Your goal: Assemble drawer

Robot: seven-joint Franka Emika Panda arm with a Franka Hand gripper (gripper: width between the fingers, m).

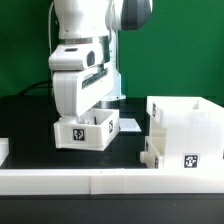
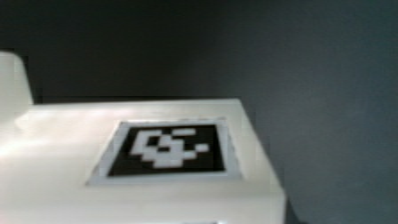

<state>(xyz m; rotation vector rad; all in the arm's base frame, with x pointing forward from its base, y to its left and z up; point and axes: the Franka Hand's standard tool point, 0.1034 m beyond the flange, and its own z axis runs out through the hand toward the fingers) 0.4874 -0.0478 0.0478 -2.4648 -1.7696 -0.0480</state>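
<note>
A small white open-top tray with a tag on its front stands on the dark table left of centre. My gripper reaches down into it from above and is shut on its wall; the fingertips are hidden by the tray. In the wrist view the tray's tagged white face fills the lower left of the picture very close up, and no fingers show. The boxy white housing stands at the exterior view's right. A second low white part sits against its left side.
A long low white rail runs along the front of the table. A small white block lies at the exterior view's left edge. A green wall stands behind the arm.
</note>
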